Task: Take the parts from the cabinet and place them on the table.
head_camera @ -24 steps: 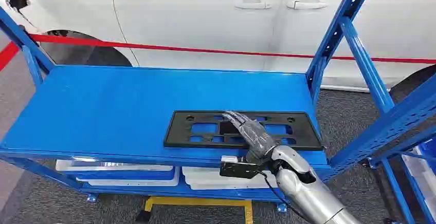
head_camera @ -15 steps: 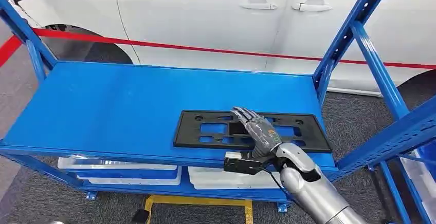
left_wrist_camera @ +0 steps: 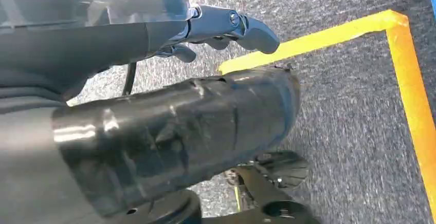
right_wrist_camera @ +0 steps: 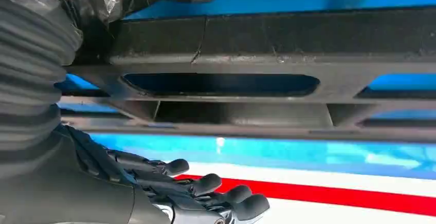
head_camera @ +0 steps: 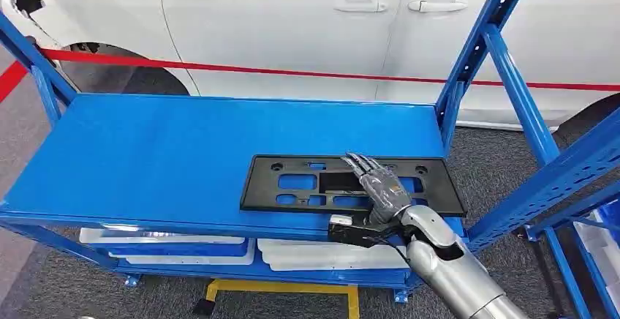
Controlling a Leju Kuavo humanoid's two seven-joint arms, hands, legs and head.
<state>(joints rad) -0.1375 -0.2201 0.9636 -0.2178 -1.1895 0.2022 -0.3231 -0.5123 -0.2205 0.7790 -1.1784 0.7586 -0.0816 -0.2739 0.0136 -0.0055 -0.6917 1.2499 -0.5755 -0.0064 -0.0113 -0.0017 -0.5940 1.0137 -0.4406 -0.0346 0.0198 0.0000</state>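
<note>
Reaching in from the near right, the right hand [head_camera: 382,187] is hovering flat over the black plastic part [head_camera: 307,184], fingers [head_camera: 363,163] stretched out side by side toward the far side and holding nothing; whether the palm is actually touching the part cannot be told from the head view. In the right wrist view the same hand [right_wrist_camera: 169,183] is showing its dark fingers [right_wrist_camera: 226,196] extended and only slightly curled, with the part's ribbed frame [right_wrist_camera: 267,59] lying just beside them. That part, a long flat frame with rectangular cutouts, is lying on the blue shelf [head_camera: 161,151] toward its near right corner, its long edge running left to right and almost parallel to the shelf's near edge. Blue uprights [head_camera: 482,48] are rising at the shelf's right end. Under the shelf, white trays [head_camera: 168,240] are sitting on a lower level. Beyond the far edge a white car [head_camera: 307,26] is standing behind a red barrier tape stretched in the air. The left hand [left_wrist_camera: 226,29] is hanging beside the robot's body over grey carpet [left_wrist_camera: 349,106] marked with yellow tape [left_wrist_camera: 406,80], its fingers curled loosely inward with nothing in them.
</note>
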